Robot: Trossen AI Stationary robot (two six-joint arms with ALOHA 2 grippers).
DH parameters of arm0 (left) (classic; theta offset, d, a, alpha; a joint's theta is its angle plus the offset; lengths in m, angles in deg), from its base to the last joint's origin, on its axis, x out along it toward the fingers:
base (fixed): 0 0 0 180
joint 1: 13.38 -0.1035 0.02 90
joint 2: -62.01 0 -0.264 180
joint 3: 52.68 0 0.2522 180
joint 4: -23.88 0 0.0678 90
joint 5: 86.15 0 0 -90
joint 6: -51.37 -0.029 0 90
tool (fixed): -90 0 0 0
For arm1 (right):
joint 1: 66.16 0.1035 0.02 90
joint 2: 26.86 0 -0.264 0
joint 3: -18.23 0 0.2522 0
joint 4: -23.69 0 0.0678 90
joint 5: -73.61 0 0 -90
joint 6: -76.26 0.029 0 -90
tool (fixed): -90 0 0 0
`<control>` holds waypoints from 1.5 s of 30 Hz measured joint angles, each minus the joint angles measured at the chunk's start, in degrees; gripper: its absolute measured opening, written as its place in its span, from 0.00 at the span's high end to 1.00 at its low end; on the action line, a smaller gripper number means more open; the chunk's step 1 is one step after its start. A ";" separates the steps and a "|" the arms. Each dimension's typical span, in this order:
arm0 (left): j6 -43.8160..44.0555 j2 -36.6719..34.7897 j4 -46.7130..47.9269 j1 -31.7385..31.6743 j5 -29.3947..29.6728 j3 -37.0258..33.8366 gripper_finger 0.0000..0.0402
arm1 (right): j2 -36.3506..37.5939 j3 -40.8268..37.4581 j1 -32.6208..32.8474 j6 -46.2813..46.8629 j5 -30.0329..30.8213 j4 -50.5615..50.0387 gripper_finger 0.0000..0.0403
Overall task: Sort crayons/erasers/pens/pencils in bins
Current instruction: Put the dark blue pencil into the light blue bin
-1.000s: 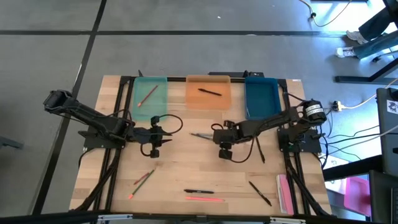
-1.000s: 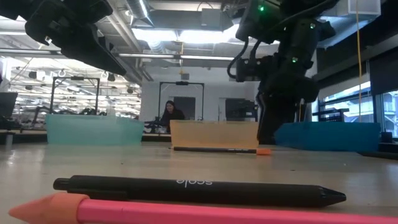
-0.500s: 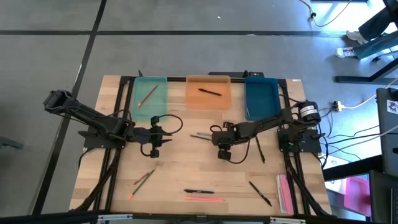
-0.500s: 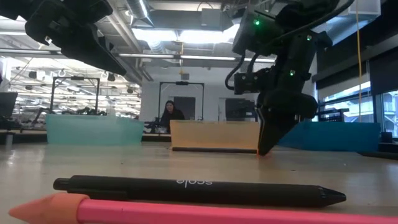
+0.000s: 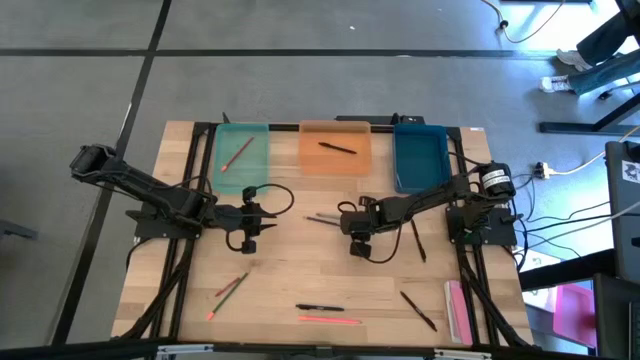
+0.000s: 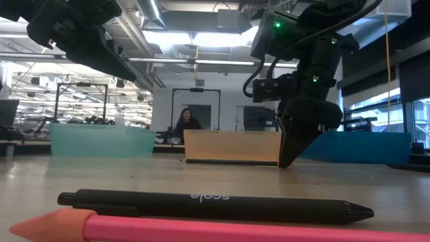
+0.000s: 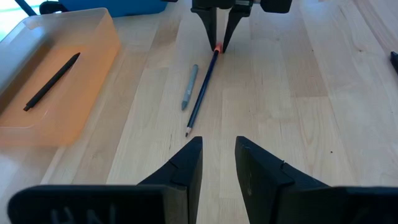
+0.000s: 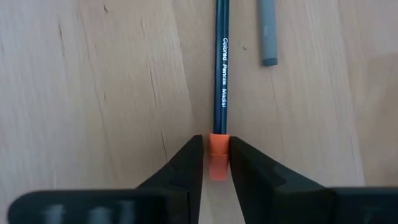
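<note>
Looking down from the top view, you see your right gripper (image 5: pixel 346 221) at middle, starting to close around the orange tip of a thin dark-blue wooden pencil (image 8: pixel 221 74) lying on the pale wooden table (image 5: pixel 300 270). Your left gripper (image 5: pixel 268 218) waits center-left, fingers apart.

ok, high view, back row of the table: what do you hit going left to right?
Teal-green plastic tray holding a reddish pencil → orange plastic tray holding a thin black pen → blue plastic tray, nothing visible inside.
</note>
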 joint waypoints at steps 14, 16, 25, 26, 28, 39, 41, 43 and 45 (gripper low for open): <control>0.00 0.00 0.01 -0.01 0.00 0.00 0.78 | -0.07 -0.11 0.10 0.53 0.89 0.40 0.89; 0.00 0.00 0.02 -0.01 0.00 0.00 0.78 | -0.07 -0.16 0.11 0.52 0.93 0.69 0.89; 0.04 0.00 0.02 -0.01 0.00 0.00 0.78 | -0.59 1.81 0.00 0.27 1.27 1.52 0.89; 0.04 0.00 0.02 0.01 0.00 0.00 0.78 | -0.57 2.18 0.00 0.16 1.31 1.60 0.89; 0.04 0.01 0.02 0.01 0.00 0.00 0.78 | -0.55 2.82 0.00 0.05 1.34 1.83 0.89; -0.02 0.00 0.03 0.00 0.00 0.00 0.78 | -0.39 8.23 0.00 -2.67 4.64 1.77 0.89; -0.02 0.00 0.04 0.02 0.00 0.00 0.78 | -0.37 9.50 0.00 -4.20 5.40 1.68 0.89; -0.17 0.00 0.04 0.01 0.00 0.00 0.78 | -0.33 10.71 0.00 -5.65 5.44 1.76 0.89; -1.57 0.01 0.04 0.00 0.02 0.00 0.78 | -0.30 11.58 0.00 -6.98 5.74 2.18 0.89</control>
